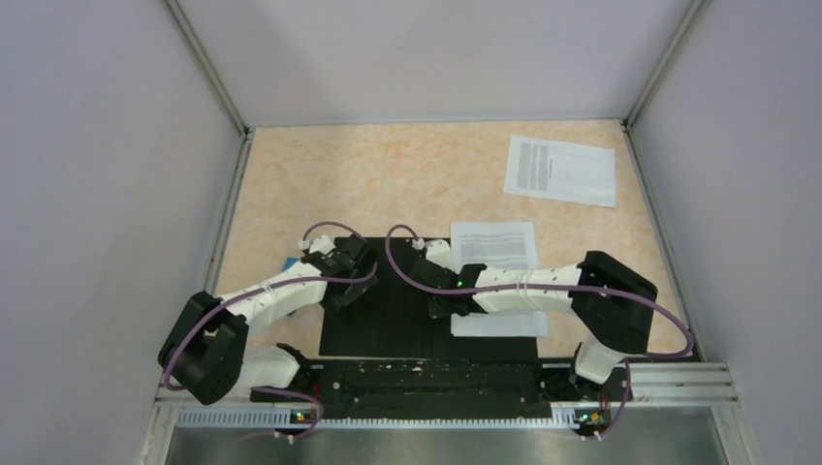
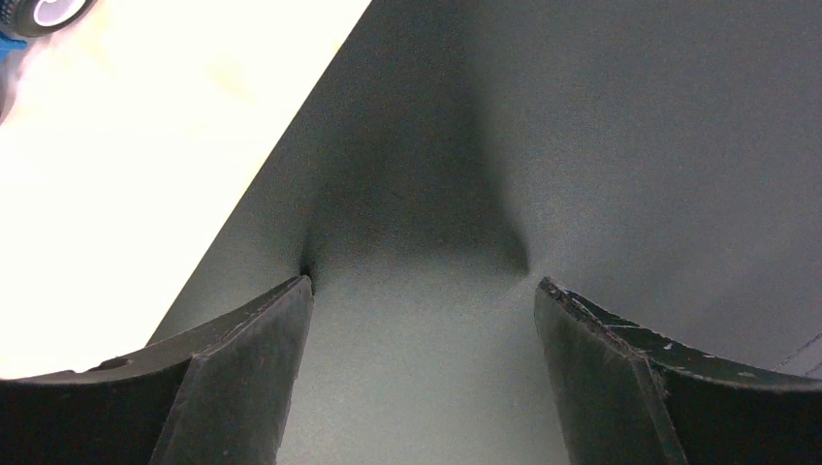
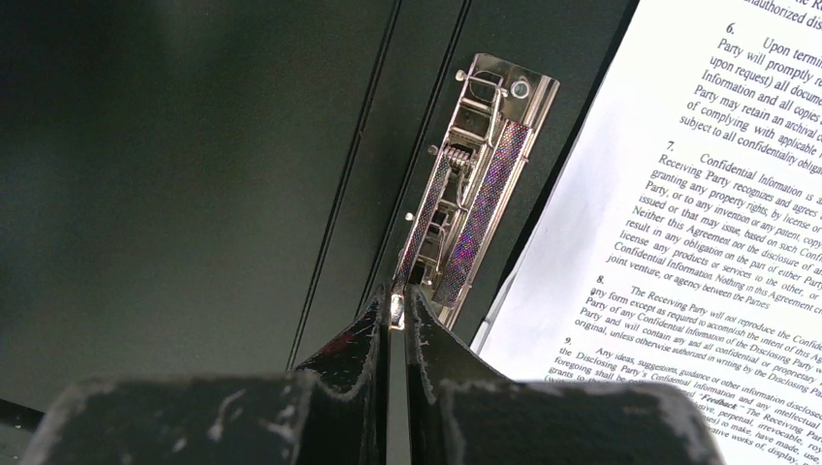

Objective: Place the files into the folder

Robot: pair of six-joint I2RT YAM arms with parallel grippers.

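The right gripper (image 3: 397,302) was pinched shut on the tip of the clip lever (image 3: 456,194) at the spine of the open folder (image 3: 194,145). The left gripper (image 2: 422,286), jaws wide and empty, pressed its black inner cover. One file (image 3: 698,242) lay beside the clip, a second file (image 1: 560,170) well apart on the table (image 1: 388,174). Raising the lever appeared to be the step in hand; sheets would go under it next.

Pale orange mottled table (image 1: 388,174) with open black folder (image 1: 388,310) at near edge, one printed sheet (image 1: 560,170) far right.
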